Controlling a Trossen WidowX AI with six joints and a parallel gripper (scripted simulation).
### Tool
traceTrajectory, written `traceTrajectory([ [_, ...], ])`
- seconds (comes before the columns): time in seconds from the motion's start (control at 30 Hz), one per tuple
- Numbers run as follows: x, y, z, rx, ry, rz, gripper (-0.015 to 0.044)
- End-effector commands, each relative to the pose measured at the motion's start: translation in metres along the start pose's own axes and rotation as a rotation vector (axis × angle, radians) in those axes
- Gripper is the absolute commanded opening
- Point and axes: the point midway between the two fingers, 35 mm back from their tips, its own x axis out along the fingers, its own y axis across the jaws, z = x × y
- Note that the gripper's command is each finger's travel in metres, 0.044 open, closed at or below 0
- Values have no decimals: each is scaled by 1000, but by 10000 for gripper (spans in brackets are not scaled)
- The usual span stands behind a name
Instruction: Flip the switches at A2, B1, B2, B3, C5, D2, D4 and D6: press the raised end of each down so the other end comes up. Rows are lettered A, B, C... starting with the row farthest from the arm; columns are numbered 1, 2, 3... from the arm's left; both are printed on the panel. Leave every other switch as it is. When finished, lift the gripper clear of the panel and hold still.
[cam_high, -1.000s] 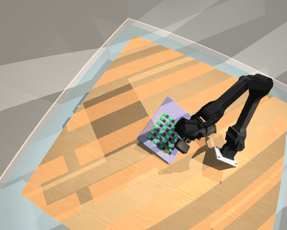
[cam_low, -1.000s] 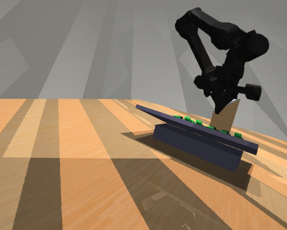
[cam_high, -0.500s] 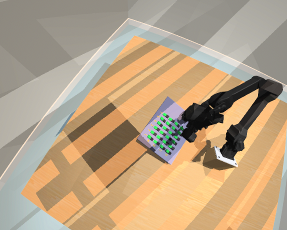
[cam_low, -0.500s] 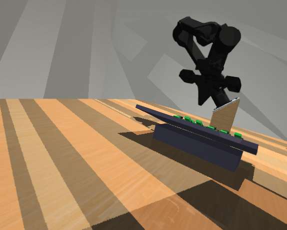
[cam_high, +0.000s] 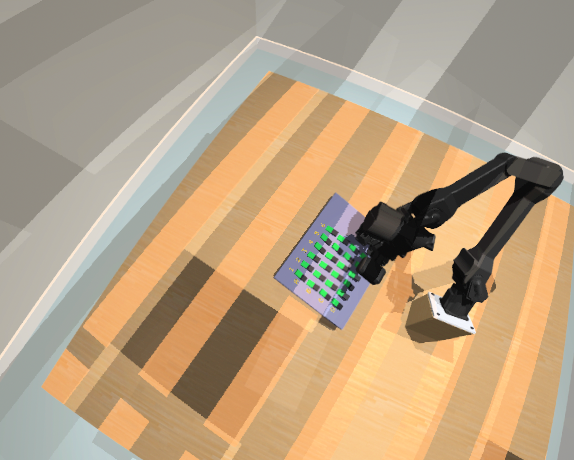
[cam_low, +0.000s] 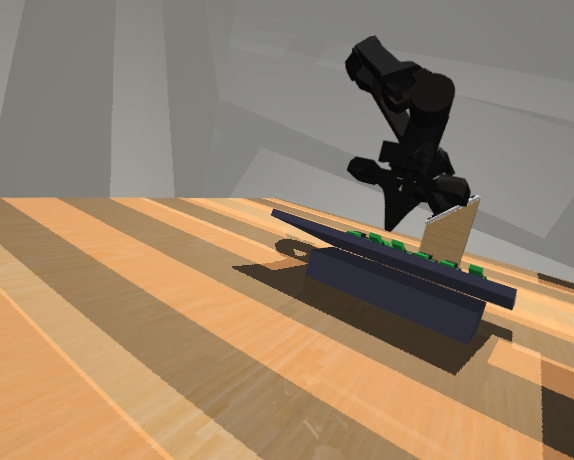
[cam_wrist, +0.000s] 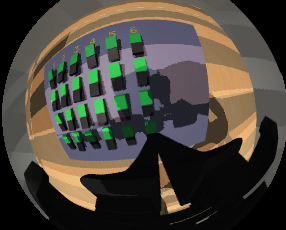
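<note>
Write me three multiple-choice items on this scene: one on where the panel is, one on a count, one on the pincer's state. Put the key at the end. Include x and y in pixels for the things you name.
1. Where does the panel (cam_high: 337, 210) (cam_low: 310, 231) (cam_wrist: 172, 37) sit?
A. On top of the arm's base
B. Above a dark block (cam_low: 390, 290)
C. Between the pincer's fingers

2. How many numbered columns of switches (cam_high: 328, 255) (cam_low: 398, 245) (cam_wrist: 100, 106) are there?
A. Three
B. Four
C. Six

3. What is the state of the pincer (cam_high: 361, 255) (cam_low: 387, 229) (cam_wrist: 156, 135)?
A. Shut, holding nothing
B. Wide open
C. Shut on a switch

Key:
1. B: the exterior view shows the block under the tilted panel.
2. C: the wrist view shows columns running up to a printed 6.
3. A: the exterior view shows the fingers meeting in one point, with nothing gripped.
</note>
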Motion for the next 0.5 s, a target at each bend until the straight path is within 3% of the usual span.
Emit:
traceTrajectory([
  [0.0, 10, 0, -2, -5, 9, 2, 0],
  [0.47, 25, 0, -2, -5, 8, 2, 0],
])
